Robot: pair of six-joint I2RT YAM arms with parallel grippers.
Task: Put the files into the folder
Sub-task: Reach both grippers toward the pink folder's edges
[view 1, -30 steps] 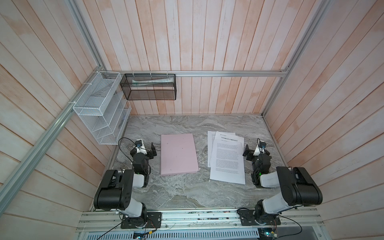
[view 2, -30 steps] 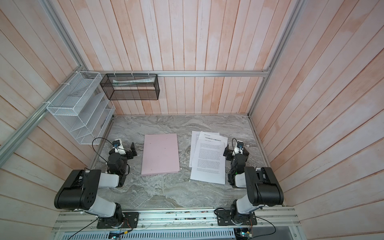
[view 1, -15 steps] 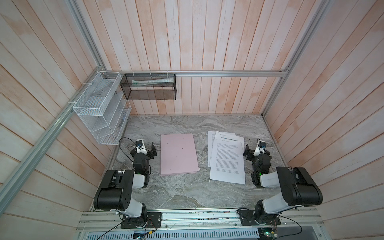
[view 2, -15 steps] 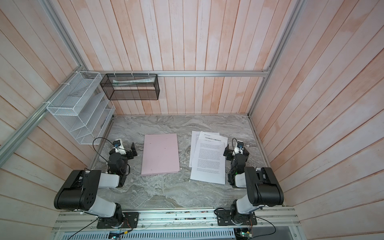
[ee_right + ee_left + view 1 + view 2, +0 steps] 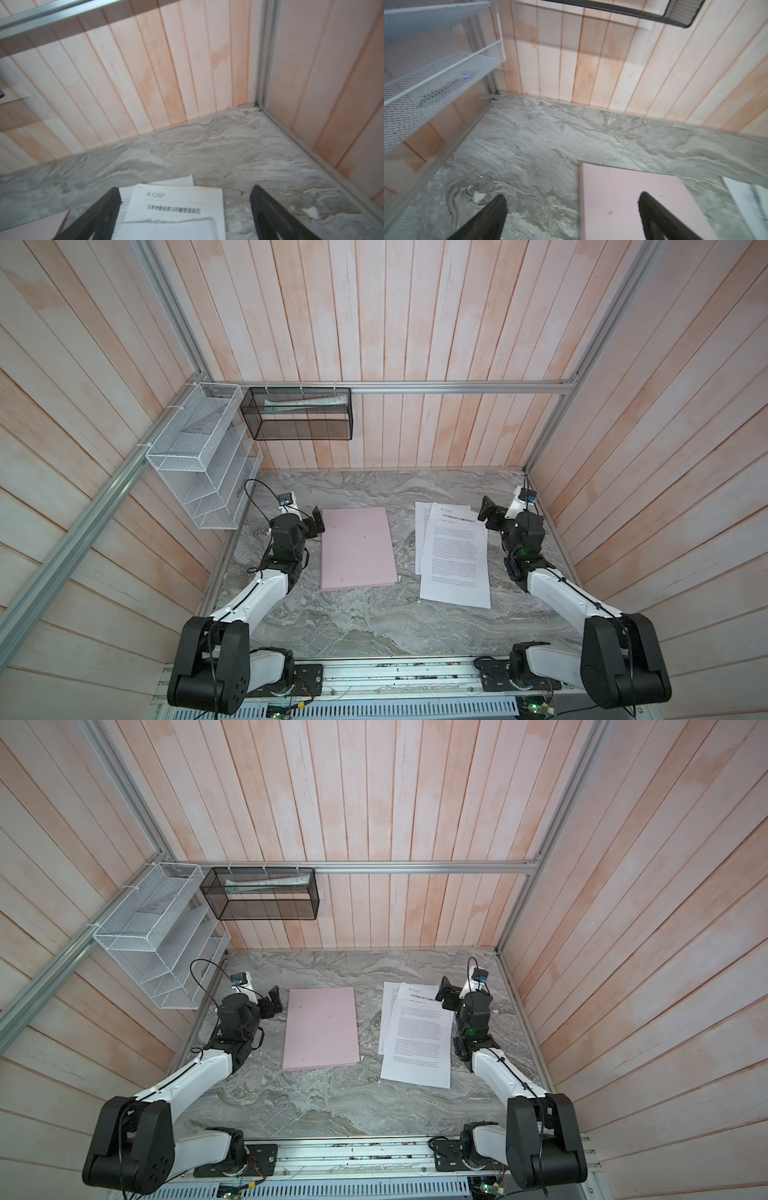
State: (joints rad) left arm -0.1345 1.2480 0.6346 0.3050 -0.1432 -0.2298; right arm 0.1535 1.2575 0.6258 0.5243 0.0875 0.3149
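Note:
The pale pink folder (image 5: 357,547) (image 5: 322,1027) lies shut and flat on the marble table, left of middle. The files (image 5: 453,560) (image 5: 417,1040), white printed sheets in a loose fanned stack, lie to its right; a sheet with a bold heading (image 5: 176,207) shows under the top one. My left gripper (image 5: 311,524) (image 5: 572,199) is open and empty, above the folder's (image 5: 623,197) left edge near its far corner. My right gripper (image 5: 489,514) (image 5: 185,192) is open and empty above the files' far right corner.
A white wire mesh rack (image 5: 199,460) (image 5: 436,68) hangs on the left wall. A black mesh basket (image 5: 297,414) holding rolled papers hangs on the back wall. Wooden walls and metal rails (image 5: 457,386) close in the table (image 5: 374,626) on three sides.
Both grippers have lifted and shifted toward the back wall, the left one over the folder's edge and the right one over the files' corner. Folder and files have not moved.

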